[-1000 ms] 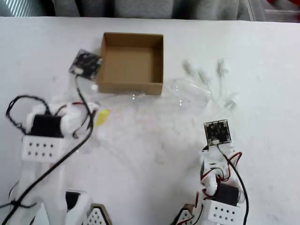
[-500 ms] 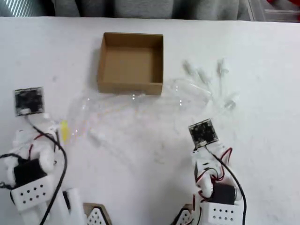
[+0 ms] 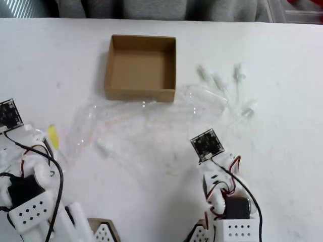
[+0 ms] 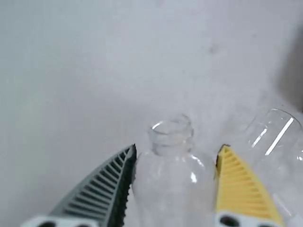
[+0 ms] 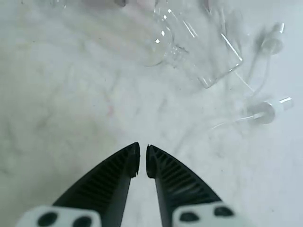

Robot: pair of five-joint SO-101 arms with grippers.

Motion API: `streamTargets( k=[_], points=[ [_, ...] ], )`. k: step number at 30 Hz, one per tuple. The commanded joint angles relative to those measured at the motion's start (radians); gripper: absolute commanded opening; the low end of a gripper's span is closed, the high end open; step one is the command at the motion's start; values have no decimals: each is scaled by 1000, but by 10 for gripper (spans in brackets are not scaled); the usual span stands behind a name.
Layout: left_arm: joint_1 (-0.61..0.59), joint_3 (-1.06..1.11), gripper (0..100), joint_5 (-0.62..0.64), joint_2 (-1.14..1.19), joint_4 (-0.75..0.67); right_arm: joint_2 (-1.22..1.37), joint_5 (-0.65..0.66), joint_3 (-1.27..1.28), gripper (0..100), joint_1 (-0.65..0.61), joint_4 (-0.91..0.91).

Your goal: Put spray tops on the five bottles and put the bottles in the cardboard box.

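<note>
Left wrist view: left gripper pinching a clear bottle, with the grey finger against one side of the body and the yellow finger against the other. The neck points away from the wrist, its mouth open and uncapped. Just outside the yellow finger lies a second bottle, close to the held one; whether the two touch cannot be told. Beyond the fingertips is the plain white table

Right wrist view: right gripper pressed almost together, a thin slit between the black fingertips, holding nothing. Well ahead of the tips lie loose bottles on their sides in a cluster. Off to one side of them are spray tops with thin dip tubes, lying apart from the bottle necks

High view: cardboard box stands open side up, beyond both grippers and past the loose bottles. It is well apart from the left gripper, which sits far out toward the table edge — the right gripper is farther from the bottle cluster
</note>
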Motion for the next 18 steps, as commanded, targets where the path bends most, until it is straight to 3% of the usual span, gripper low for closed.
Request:
streamTargets(
  k=[1,8,18],
  points=[
    [-67,-103,252,12,94,-21,111,9,-112,17,-10,8],
    [-130,-269,252,14,479,-49,550,15,-427,17,-22,15],
    [-220,-387,252,14,759,-118,1082,9,-852,18,-262,137]
  ],
)
